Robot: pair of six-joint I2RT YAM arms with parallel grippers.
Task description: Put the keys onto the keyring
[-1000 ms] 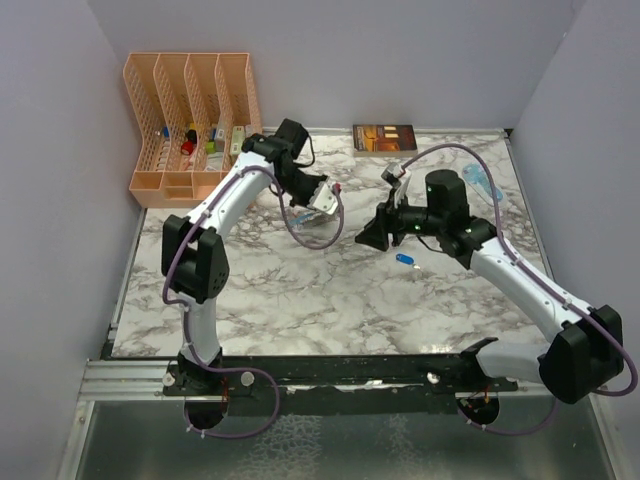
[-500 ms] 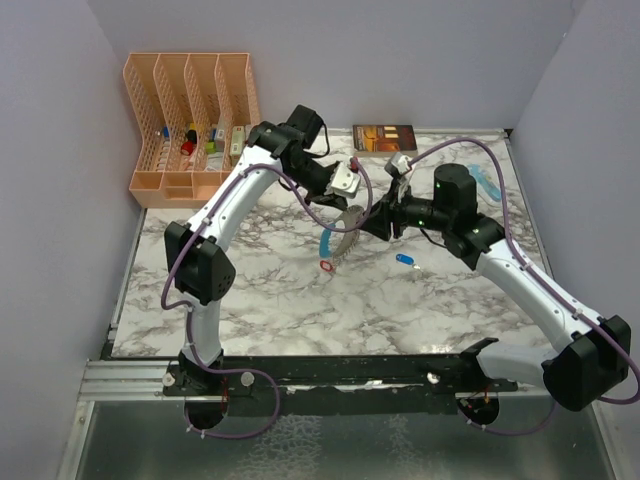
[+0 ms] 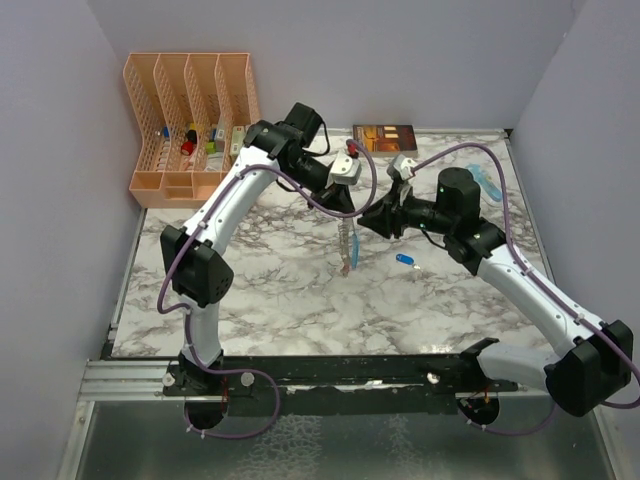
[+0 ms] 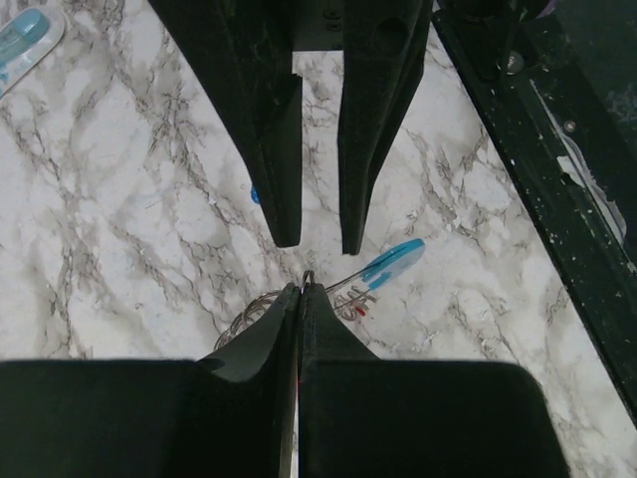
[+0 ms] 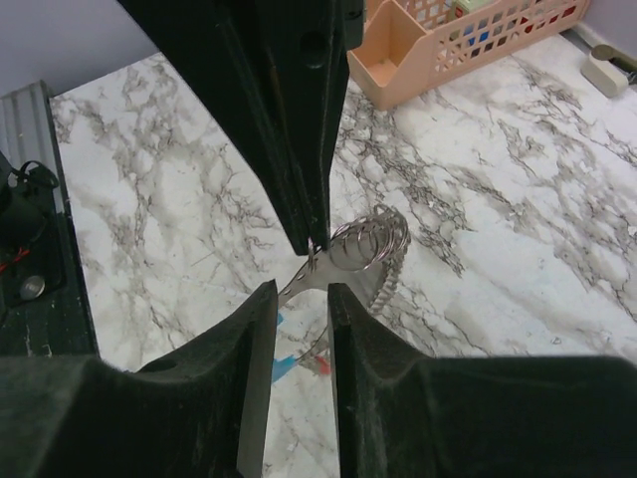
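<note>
Lifted and swung inward since half a second ago, the keyring point(image 3: 347, 245) hangs from the left gripper point(image 4: 301, 291), which is clamped tight on its top link. Facing it, the right gripper point(image 5: 302, 294) is narrowing but still parted, holding nothing, with the coil just above its fingertips. Steadying the ring looks like the step in hand. Next it must pinch a link, then fetch the blue key point(image 3: 404, 259) lying on the table point(image 3: 250, 290).

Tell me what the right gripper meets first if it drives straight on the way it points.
Most likely the keyring: its metal ring hangs from the shut left gripper, directly ahead of the open jaws of the right gripper. Depth is hard to judge.
</note>
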